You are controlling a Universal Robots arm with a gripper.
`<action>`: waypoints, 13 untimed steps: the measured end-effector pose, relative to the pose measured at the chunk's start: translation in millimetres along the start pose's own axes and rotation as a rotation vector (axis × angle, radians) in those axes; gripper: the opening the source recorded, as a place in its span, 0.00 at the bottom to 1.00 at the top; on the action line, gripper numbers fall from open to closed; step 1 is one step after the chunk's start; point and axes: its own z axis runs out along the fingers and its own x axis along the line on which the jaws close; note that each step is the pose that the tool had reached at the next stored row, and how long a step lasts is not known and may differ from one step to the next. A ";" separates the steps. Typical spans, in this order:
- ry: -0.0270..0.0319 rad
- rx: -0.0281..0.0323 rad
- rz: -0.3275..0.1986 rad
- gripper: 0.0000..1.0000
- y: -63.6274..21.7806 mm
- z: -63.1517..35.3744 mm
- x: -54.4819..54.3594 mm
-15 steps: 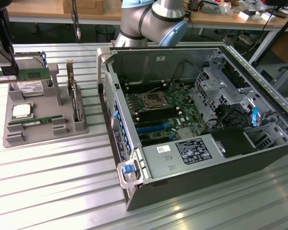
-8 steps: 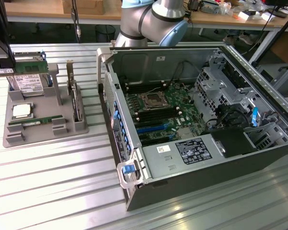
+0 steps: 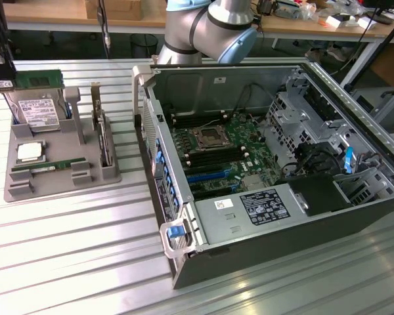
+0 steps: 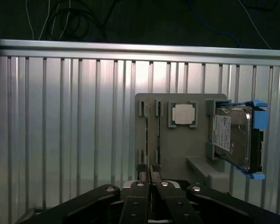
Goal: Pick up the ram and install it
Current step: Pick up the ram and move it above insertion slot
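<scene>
Exterior view: we see the ram (image 3: pixel 39 79) pinched in our narrow-set claw (image 3: pixel 4 75), well apart from the case (image 3: pixel 282 252), its long axis level and pointing caseward.

Arm (image 3: pixel 210 26): upper part cut by exterior view's top edge. Gripper (image 4: pixel 150 179): body cut by picture edge; the ram sits in its grip. Hard drive (image 4: pixel 231 135): label print too small for me. Computer case (image 3: pixel 282 243): far corner runs off exterior view's right. Dark shape (image 3: pixel 0 39) at exterior view's left edge: cut off, can't identify.
</scene>
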 end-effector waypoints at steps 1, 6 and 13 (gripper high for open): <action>0.0000 0.0000 0.000 0.12 0.1 -2.0 0.0; 0.0000 0.0000 0.000 0.12 0.4 -12.6 -0.2; 0.0001 0.0000 0.000 0.12 0.6 -23.5 -0.3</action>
